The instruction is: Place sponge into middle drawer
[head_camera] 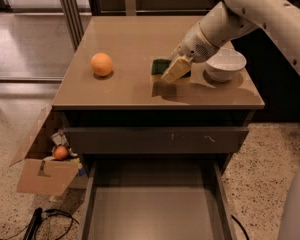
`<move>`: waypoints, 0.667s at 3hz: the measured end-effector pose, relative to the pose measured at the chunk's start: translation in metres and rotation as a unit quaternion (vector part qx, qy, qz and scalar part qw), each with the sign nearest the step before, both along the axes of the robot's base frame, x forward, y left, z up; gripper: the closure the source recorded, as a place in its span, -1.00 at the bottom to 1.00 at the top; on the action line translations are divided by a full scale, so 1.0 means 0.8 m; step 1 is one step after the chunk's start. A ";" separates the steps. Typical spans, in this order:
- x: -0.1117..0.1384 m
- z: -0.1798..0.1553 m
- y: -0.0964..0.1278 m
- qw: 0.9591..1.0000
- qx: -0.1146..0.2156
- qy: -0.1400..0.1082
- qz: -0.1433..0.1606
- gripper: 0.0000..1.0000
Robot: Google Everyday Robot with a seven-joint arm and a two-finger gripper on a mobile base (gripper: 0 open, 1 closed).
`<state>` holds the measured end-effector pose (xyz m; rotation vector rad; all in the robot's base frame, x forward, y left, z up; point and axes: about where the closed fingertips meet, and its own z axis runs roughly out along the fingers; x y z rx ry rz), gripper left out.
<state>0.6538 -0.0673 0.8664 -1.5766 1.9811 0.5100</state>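
Note:
The sponge (160, 66), dark green on top, is near the middle of the brown cabinet top (130, 39), left of a white bowl. My gripper (175, 70) reaches in from the upper right, and its cream fingers (174, 71) are closed on the sponge's right end. The sponge is held slightly above the surface, with a shadow below it. The middle drawer (155, 209) is pulled open at the bottom of the view, grey-brown with a bare flat floor.
An orange (101, 64) sits on the left of the cabinet top. A white bowl (225, 64) stands right of the gripper. The top drawer front (160, 140), with pale scratches, is closed. A cardboard box (45, 171) holding a small orange stands on the floor at the left.

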 end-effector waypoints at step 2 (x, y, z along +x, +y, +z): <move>-0.122 0.031 -0.036 0.999 0.031 -0.028 -0.031 1.00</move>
